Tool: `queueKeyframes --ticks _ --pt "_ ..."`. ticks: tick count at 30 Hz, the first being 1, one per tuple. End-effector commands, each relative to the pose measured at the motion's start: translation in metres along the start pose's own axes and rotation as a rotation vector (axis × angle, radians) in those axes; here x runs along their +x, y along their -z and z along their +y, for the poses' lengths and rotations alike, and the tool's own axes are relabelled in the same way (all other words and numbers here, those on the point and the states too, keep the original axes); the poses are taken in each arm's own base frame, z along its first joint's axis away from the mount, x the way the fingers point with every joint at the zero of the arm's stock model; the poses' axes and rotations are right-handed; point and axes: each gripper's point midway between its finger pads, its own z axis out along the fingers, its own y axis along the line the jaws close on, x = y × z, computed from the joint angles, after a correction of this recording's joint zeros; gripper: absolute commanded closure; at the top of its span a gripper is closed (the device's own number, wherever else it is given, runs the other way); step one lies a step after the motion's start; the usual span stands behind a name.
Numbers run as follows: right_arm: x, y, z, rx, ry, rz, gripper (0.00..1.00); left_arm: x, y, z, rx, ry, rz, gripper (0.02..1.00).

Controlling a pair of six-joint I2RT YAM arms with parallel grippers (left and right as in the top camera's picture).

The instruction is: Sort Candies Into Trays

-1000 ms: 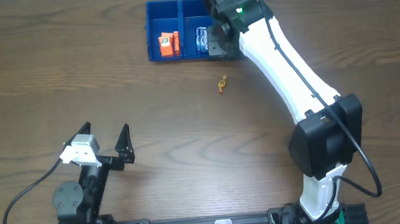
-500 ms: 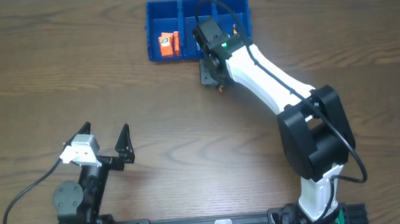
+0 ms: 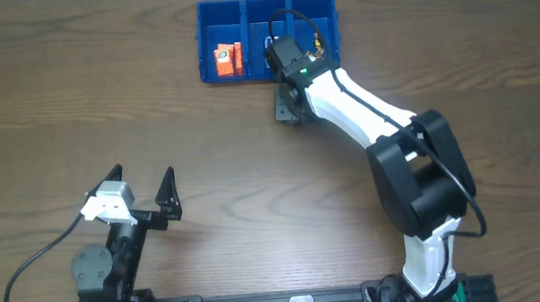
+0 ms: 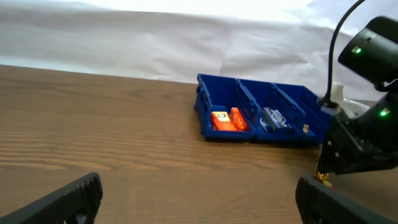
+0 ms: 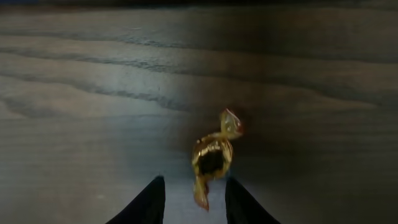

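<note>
Right pincer (image 5: 194, 191) down at table (image 5: 74, 93), fingers narrowly apart, nothing clamped. Gold candy (image 5: 212, 157) just ahead of tips, tail between them; from above, pincer covers it. Left pincer (image 3: 143, 178) wide.

table (image 3: 152, 122): brown, dark wood grain. tray (image 3: 203, 40): solid blue, walls and dividers alike. orange packs (image 3: 228, 60) in its left compartment, pale label patch on one. dark blue wrapper (image 4: 272, 118) with whitish print in the middle one. gold foil candy (image 5: 213, 155) on the table: shiny gold with a dark centre. right arm (image 3: 353, 106): white shell, black joints, green LED. left gripper (image 3: 143, 171): black fingers, white body.
</note>
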Motion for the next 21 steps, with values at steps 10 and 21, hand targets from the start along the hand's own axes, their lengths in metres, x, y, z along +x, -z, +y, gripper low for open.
queueKeyframes --ticks 10,21 --pt "0.001 -0.025 -0.013 0.047 -0.051 0.016 0.671 0.018 -0.001 -0.001 0.021 0.017 0.053 0.02" --pt "-0.012 -0.025 -0.014 0.057 -0.052 -0.042 0.7 0.018 -0.001 -0.001 0.021 0.017 0.053 0.02"
